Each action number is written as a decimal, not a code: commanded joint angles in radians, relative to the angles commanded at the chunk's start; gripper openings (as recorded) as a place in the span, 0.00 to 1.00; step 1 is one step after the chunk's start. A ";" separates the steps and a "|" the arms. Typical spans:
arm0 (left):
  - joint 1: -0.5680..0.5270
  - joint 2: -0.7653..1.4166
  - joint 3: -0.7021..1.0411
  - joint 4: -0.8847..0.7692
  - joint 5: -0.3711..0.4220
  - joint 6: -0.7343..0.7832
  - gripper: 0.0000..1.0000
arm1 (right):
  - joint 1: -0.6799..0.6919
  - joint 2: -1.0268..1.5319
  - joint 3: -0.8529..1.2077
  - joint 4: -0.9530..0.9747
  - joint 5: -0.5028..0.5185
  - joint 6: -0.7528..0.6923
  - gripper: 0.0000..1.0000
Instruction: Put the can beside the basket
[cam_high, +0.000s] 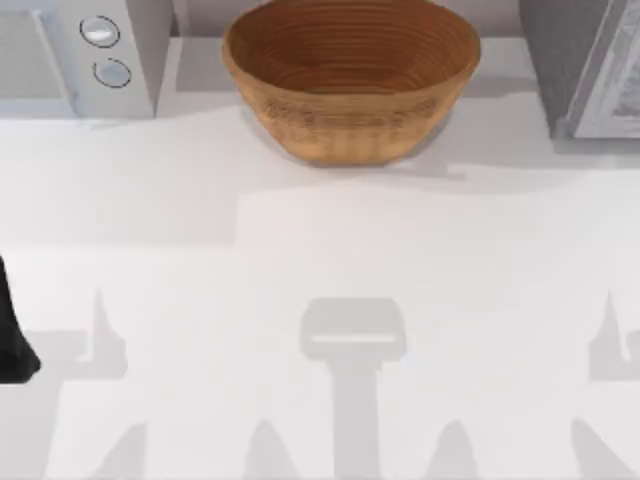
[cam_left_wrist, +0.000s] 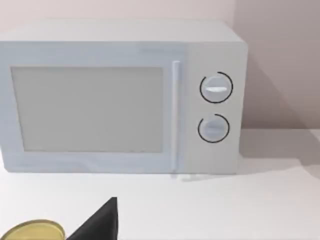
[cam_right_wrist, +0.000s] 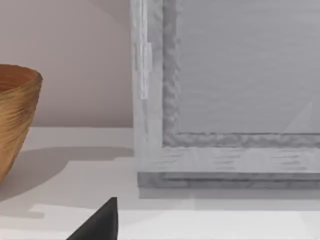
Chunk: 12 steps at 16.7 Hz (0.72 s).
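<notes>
White surface (cam_high: 320, 250) carries the basket (cam_high: 350, 75) at top centre of the top view, a microwave (cam_high: 85, 55) at upper left and a grey appliance (cam_high: 585, 65) at upper right; no can beside the basket, so the task looks barely started. Left wrist view shows a yellowish round rim (cam_left_wrist: 32, 231) at lower left just beside a dark finger (cam_left_wrist: 100, 222) of the left tool, possibly the can top, can't confirm. Right tool finger (cam_right_wrist: 100, 222) faces the grey appliance, apparently idle; can't tell either tool's opening.

basket (cam_high: 350, 85) back centre, microwave (cam_high: 85, 55) to its left
</notes>
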<state>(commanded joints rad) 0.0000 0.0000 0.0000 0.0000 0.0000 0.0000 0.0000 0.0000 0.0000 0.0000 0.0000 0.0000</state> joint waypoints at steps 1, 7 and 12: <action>0.000 0.000 0.000 0.000 0.000 0.000 1.00 | 0.000 0.000 0.000 0.000 0.000 0.000 1.00; 0.010 0.145 0.114 -0.089 0.005 0.101 1.00 | 0.000 0.000 0.000 0.000 0.000 0.000 1.00; 0.048 0.497 0.374 -0.323 -0.001 0.322 1.00 | 0.000 0.000 0.000 0.000 0.000 0.000 1.00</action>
<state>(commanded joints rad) 0.0481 0.4966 0.3736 -0.3227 -0.0009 0.3222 0.0000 0.0000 0.0000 0.0000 0.0000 0.0000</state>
